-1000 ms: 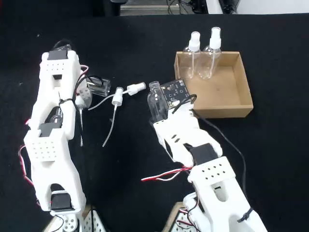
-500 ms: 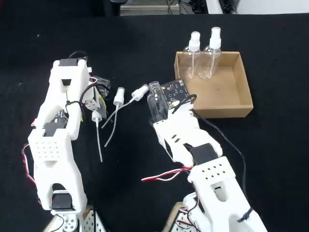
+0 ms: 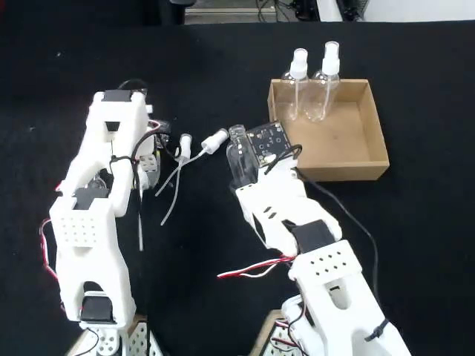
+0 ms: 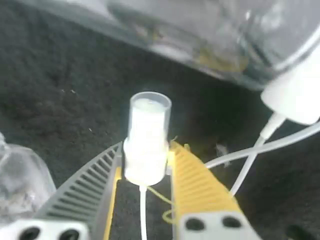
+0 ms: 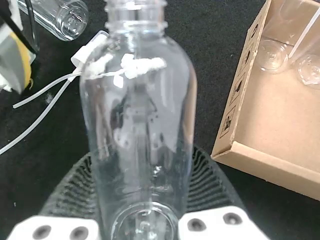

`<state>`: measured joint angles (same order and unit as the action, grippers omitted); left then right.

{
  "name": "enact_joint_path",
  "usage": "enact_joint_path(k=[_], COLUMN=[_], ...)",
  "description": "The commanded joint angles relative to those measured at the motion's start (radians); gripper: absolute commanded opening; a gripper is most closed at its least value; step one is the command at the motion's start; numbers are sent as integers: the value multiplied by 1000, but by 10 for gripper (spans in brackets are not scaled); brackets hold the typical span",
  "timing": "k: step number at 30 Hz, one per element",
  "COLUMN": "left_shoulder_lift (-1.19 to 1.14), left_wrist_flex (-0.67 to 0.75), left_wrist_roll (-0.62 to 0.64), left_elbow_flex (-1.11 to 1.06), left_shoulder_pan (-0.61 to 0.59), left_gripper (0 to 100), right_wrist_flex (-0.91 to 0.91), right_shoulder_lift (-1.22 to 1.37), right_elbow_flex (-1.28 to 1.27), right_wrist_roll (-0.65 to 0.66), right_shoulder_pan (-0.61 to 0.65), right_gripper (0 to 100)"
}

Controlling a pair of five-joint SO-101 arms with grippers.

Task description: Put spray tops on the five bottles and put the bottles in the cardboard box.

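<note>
Black cloth [image 3: 415,245] spreads underneath; the left gripper [image 4: 145,150] pinches a spray top [image 4: 147,132], the right gripper [image 5: 145,165] clamps an uncapped bottle [image 5: 142,90] just left of the box [image 3: 377,141].

High view looks down on the table [image 3: 423,245]; close right wrist view shares the box [image 3: 345,170].

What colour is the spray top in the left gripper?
White. The spray top shows best in the left wrist view.
</note>
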<state>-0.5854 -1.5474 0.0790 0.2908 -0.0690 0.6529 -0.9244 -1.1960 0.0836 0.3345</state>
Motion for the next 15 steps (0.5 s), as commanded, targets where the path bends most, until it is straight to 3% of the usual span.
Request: enact_joint_path(k=[1,7,15], left_shoulder_lift=[64,230,535], left_wrist_flex=[-98,-184,-126], left_wrist_roll=[-37,-40,-38], left_elbow_flex=[70,137,-16], left_shoulder_pan=[5,-31,-28], left_gripper=[30,30,30], right_wrist_flex=[-29,-29,-29], right_shoulder_lift=[-38,-39,-133], right_elbow_flex=[27,25,-28], right_wrist_roll=[8,8,-3], right_shoulder_pan=[-14,-12,18], right_gripper=[11,11,11])
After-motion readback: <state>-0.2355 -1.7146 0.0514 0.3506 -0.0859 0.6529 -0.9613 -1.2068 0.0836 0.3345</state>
